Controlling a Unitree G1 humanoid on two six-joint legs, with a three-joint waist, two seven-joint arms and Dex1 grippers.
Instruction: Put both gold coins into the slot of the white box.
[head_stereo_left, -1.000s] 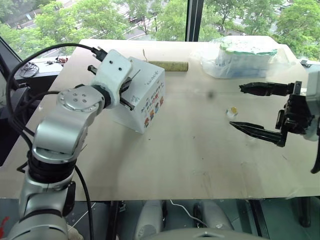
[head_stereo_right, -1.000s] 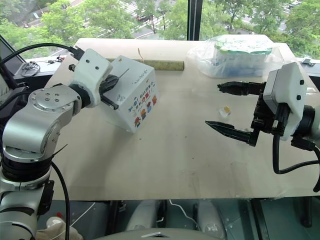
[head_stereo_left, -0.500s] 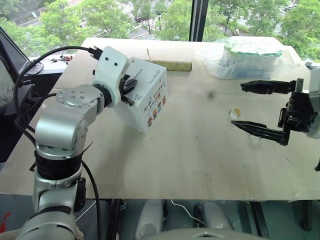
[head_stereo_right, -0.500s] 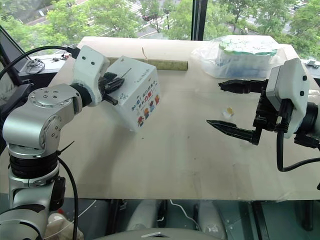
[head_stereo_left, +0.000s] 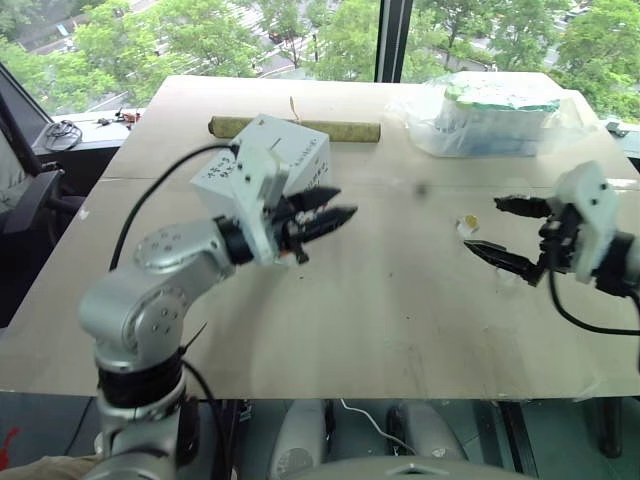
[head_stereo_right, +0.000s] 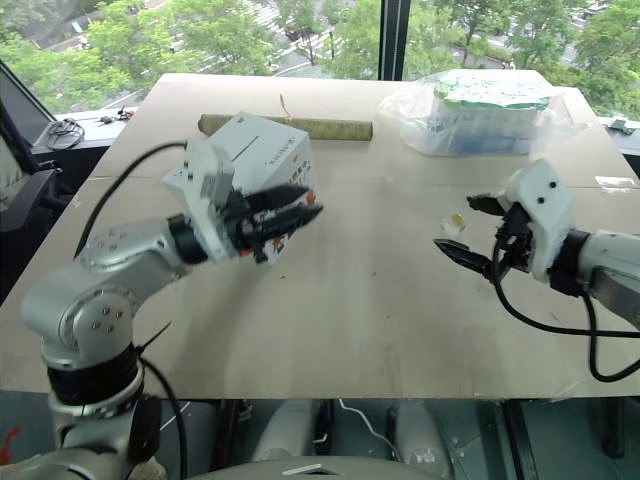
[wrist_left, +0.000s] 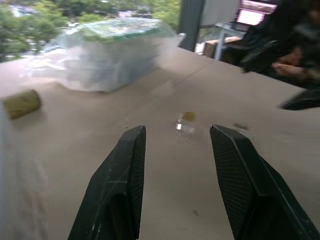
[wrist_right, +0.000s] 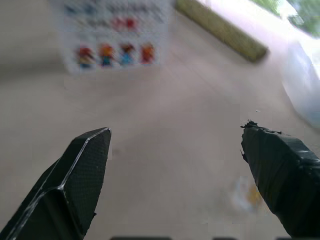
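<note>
The white box (head_stereo_left: 262, 160) stands at the table's back left, with black handwriting and the thin dark slot (head_stereo_left: 268, 148) on its top face and cartoon figures on its side (wrist_right: 115, 50). My left gripper (head_stereo_left: 341, 204) hovers just in front and to the right of the box, pointing across the table, open with nothing between its fingers (wrist_left: 125, 170). One gold coin (head_stereo_left: 468, 221) lies on the table beside a small clear scrap (wrist_left: 182, 127). My right gripper (head_stereo_right: 454, 222) is wide open, well above the table and the coin (wrist_right: 252, 196).
A clear plastic-wrapped green-and-white bundle (head_stereo_left: 490, 112) sits at the back right. An olive cardboard tube (head_stereo_left: 345, 130) lies behind the box. The wooden table (head_stereo_left: 380, 330) stretches bare between the arms. A window runs along its far edge.
My left gripper came off the box, swung right and opened. The box stayed standing flat. My right gripper dropped lower toward the coin.
</note>
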